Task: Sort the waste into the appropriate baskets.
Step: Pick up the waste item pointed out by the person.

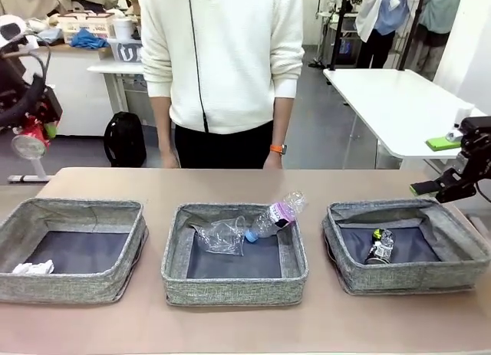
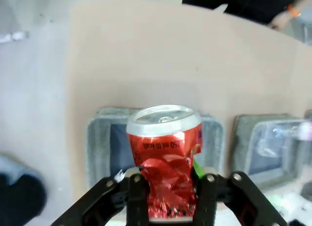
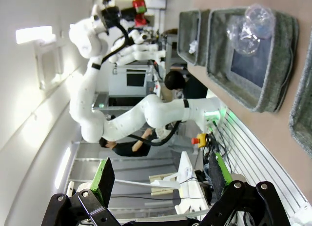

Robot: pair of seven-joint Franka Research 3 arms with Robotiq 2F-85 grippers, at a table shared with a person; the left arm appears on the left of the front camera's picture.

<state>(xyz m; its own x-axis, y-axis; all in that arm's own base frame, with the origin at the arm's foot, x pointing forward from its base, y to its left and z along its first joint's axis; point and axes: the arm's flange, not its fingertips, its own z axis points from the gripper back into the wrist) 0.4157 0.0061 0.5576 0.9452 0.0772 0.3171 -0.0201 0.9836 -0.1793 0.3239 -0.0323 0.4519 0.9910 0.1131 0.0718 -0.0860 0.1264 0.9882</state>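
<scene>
My left gripper [image 2: 168, 187] is clamped on the crushed red can [image 2: 165, 157], holding it high above the left basket [image 1: 46, 286] so it can travel clear of the rims. That basket holds a crumpled white paper ball [image 1: 33, 267], so I judge the can belongs in the right basket [image 1: 460, 274], beside the dark crushed can [image 1: 379, 248]. My right gripper [image 3: 163, 179] waits aside, fingers apart and empty.

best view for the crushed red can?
Left wrist view: the crushed red can sits large and centred, clamped by the left gripper, with its print readable. The front view shows it small at the left edge; in the right wrist view it is a tiny red spot far off.
</scene>
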